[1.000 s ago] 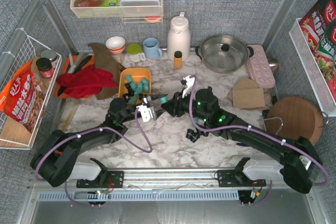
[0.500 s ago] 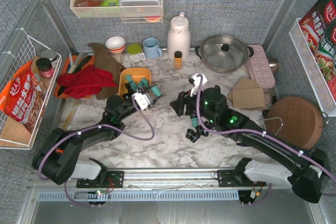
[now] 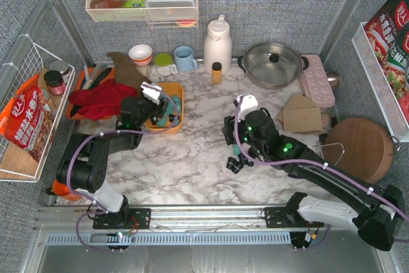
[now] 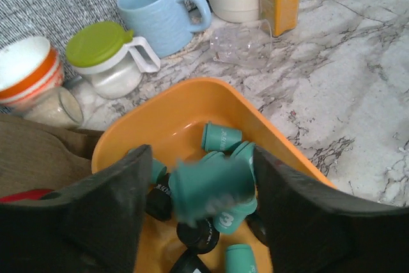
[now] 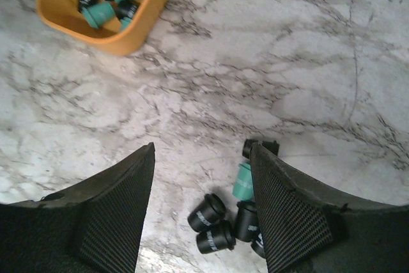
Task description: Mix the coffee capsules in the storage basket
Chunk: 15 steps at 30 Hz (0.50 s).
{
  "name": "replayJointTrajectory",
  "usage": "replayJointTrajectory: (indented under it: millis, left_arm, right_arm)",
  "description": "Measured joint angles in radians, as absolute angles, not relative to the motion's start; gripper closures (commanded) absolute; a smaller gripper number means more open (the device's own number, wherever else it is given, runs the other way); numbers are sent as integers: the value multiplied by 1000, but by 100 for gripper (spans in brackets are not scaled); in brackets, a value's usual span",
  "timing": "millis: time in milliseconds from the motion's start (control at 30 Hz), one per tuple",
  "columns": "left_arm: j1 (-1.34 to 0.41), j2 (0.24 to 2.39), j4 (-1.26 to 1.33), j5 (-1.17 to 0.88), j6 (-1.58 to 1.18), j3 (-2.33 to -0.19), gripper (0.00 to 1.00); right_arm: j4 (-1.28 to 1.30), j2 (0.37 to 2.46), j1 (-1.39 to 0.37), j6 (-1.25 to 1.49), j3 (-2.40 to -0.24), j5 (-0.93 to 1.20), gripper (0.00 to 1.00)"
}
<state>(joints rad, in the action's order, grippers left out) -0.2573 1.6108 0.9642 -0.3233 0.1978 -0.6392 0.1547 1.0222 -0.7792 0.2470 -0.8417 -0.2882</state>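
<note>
- Marbled white counter (image 3: 192, 164), closed in by grey woven walls. A blue mug (image 3: 185, 58) and a white jug (image 3: 217, 43) stand at the back.
- Storage basket (image 3: 181, 118): orange, shallow, back-left on the counter, just beside a red cloth (image 3: 102, 100). It holds a jumble of coffee capsules (image 4: 220, 137), teal and black, mostly on their sides.
- Left hand (image 4: 203, 151) hangs over the basket with its jaws apart. One teal capsule (image 4: 211, 187) sits between them, blurred. A gap shows between it and one finger, so I judge it loose rather than pinched.
- Right hand (image 5: 202, 148) is wide and carries nothing. It hovers above a loose cluster (image 5: 216, 222) on bare counter, well apart from the basket. The cluster is several black pods and one teal pod (image 5: 243, 181), touching or nearly so.
- Judgement on progress: partway. The basket already shows both colours, but the cluster is not yet in it.
- Handling, judged:
  - The pods look light and stiff, with smooth tapered walls, so a squeeze near the narrow end may squirt one out.
  - On their sides they will likely roll if nudged.
  - Best hold is across the body near the wide rim, one pod at a time.
  - The black ones lie close together, so the outermost should go first or a finger will knock its neighbour.
</note>
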Motion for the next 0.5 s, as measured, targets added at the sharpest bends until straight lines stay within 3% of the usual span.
replayJointTrajectory:
  millis: [67, 100, 500]
  left_arm:
    - [-249, 1635, 949, -325, 172, -659, 3]
    - [-245, 1645, 940, -324, 159, -668, 1]
    - [-211, 1637, 883, -286, 6, -717, 1]
  right_arm:
    - [174, 1039, -779, 237, -840, -305, 34]
    - [182, 1049, -779, 237, -838, -310, 34]
    - [317, 1252, -778, 253, -872, -361, 39]
